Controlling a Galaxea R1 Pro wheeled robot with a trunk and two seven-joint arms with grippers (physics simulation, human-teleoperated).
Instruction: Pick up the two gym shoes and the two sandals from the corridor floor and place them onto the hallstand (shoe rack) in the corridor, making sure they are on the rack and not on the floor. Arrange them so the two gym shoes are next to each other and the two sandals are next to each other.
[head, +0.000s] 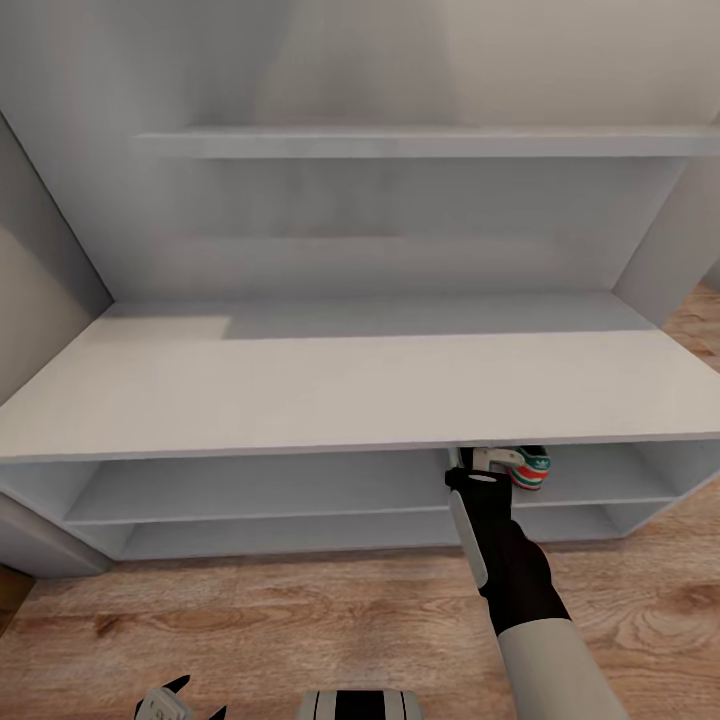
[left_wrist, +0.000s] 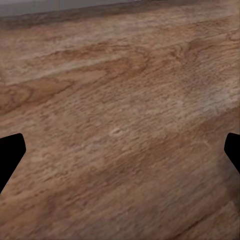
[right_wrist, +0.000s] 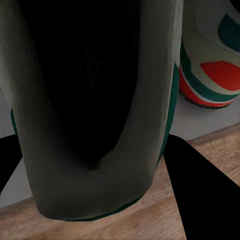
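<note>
My right gripper (head: 482, 468) reaches under the bench top of the light-grey hallstand (head: 360, 390), at its upper low shelf. In the right wrist view it (right_wrist: 105, 175) is shut on a gym shoe (right_wrist: 145, 115), whose dark opening and green-edged collar sit between the black fingers (right_wrist: 200, 195). The second gym shoe (right_wrist: 210, 70) stands on the shelf right beside it, heel out, with green stripes and a red tab; its heel (head: 532, 467) also shows in the head view. My left gripper (head: 180, 703) hangs open low over the corridor floor (left_wrist: 120, 100), holding nothing. The sandals are out of view.
The hallstand's wide bench top and upper shelf (head: 430, 142) are bare. A lower shelf (head: 280, 535) runs just above the wood floor (head: 300, 620). Walls close in on the left and right of the unit.
</note>
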